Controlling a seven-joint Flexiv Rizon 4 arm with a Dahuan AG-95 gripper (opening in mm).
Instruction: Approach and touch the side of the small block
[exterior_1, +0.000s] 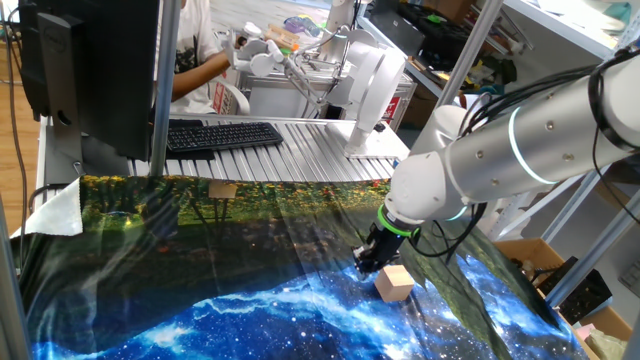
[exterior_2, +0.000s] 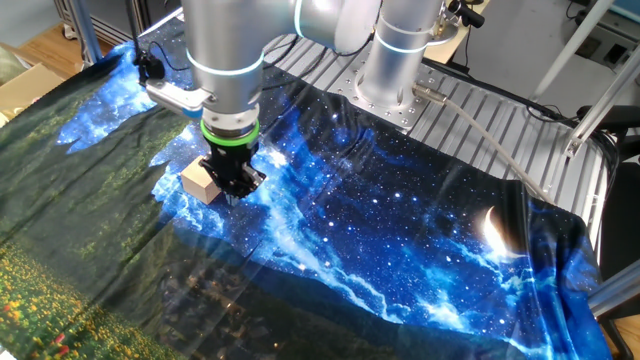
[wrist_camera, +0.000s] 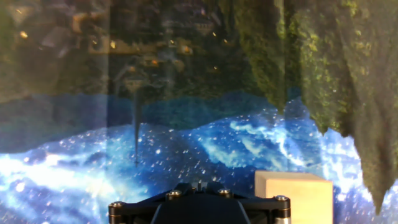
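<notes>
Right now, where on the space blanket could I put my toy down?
The starry blue cloth lies bare between the gripper and the arm's metal base, and toward the moon print. It is crowded only where the gripper meets the small block.

Tool (exterior_1: 368, 259) beside small block (exterior_1: 394, 283) (touching)

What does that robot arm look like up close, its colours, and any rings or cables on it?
The arm is made of thick, rounded, silver-grey metallic segments, with glowing pale cyan rings at the joints and a bright green band at the wrist. Its small two-finger gripper is black and angular. Thin black cables loop near the wrist, and a pale hose leaves the round silver base.
</notes>
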